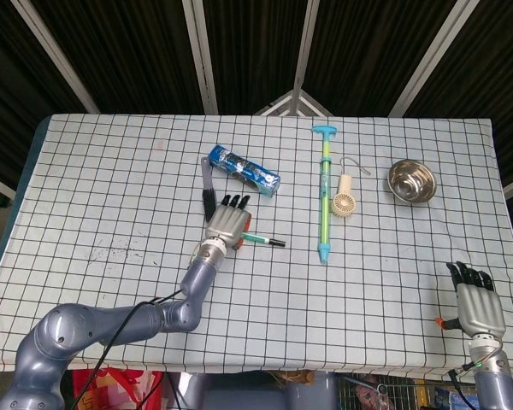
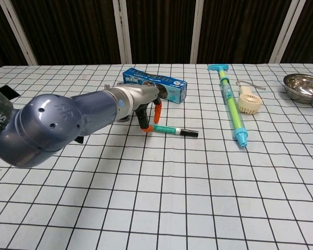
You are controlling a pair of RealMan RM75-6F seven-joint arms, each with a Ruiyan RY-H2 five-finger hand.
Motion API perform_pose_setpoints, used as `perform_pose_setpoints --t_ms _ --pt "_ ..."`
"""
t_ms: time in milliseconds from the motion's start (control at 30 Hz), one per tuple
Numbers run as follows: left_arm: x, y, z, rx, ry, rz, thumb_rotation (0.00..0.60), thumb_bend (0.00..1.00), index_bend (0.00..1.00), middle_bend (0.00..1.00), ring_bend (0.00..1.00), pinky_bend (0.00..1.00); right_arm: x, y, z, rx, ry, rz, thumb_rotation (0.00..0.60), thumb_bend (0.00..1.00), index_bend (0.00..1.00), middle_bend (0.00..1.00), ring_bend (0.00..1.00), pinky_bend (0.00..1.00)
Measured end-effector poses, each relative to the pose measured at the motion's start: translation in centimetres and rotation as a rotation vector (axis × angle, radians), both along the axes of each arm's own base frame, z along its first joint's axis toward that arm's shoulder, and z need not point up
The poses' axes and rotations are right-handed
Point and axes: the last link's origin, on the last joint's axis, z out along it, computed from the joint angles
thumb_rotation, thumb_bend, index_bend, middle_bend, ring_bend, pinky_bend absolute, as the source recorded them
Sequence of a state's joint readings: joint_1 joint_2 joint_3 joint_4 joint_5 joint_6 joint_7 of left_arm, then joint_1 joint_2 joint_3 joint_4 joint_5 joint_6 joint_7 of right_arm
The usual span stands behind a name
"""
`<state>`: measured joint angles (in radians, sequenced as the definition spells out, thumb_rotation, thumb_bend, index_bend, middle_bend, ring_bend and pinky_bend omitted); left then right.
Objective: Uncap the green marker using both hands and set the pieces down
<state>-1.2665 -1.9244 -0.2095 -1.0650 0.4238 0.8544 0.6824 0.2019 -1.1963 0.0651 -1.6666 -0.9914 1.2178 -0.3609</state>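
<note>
Right hand [image 1: 474, 303] shows open only from the head view.

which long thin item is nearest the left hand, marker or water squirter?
The green marker, lying right at the left hand; the water squirter lies farther right.

left hand [image 1: 227, 224] over green marker [image 1: 262, 240]

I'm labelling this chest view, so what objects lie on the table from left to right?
Left hand → green marker → water squirter → small fan → steel bowl. The blue box overlaps the hand, so I left it out.
</note>
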Motion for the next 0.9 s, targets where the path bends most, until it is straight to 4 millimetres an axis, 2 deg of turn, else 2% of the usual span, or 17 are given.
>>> perform_pose_setpoints --t_ms 900 --pt "-0.6 -0.1 -1.2 -0.017 -0.003 -0.021 0.600 0.50 0.51 0.03 0.00 0.00 -0.5 -0.2 -0.5 0.005 -0.008 -0.005 0.600 0.12 0.11 0.06 0.08 0.05"
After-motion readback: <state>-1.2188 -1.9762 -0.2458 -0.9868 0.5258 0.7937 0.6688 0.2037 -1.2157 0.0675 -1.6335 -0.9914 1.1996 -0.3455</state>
